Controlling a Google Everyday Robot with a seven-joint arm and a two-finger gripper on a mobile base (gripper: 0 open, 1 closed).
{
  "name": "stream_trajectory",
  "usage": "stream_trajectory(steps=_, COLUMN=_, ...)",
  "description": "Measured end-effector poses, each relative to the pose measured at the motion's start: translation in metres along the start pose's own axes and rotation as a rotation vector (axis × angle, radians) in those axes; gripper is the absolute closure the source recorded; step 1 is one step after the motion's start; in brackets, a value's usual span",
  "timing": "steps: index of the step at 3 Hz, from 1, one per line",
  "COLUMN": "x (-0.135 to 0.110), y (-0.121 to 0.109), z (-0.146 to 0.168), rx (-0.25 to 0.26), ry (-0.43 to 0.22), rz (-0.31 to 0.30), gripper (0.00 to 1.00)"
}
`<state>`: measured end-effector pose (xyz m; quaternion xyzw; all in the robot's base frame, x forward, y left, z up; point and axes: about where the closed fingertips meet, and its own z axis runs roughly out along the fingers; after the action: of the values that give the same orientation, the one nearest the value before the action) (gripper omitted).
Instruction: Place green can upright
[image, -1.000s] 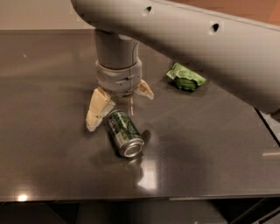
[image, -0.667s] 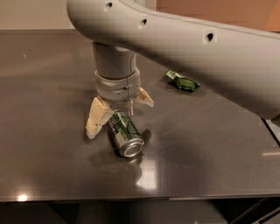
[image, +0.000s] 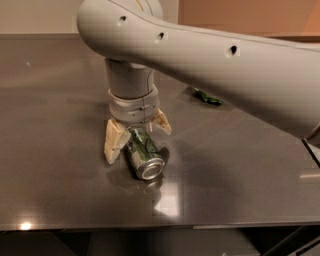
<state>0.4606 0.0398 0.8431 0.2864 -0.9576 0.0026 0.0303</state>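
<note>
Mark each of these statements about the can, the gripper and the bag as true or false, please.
1. The can lies on its side on the table. True.
2. The can's silver end points away from the camera. False: it points toward the camera.
3. The gripper is low over the can and open, with one finger on each side of it. True.
4. The bag lies in front of the can, near the table's front edge. False: it lies farther back and to the right in the picture, partly hidden by the arm.
</note>
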Motion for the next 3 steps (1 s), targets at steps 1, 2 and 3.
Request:
stream_trajectory(steps=1, x=-0.002, y=0.006, z=-0.001, rx=-0.017, ry=-0.001, rz=0.005, gripper=0.41)
stream_trajectory(steps=2, x=-0.005, y=0.007, z=-0.007, rx=-0.044, ry=-0.022, rz=0.011, gripper=0.63)
stream_trajectory(steps=3, x=-0.008, y=-0.004, z=-0.032, rx=-0.084, ry=-0.111, rz=0.002, gripper=0.87)
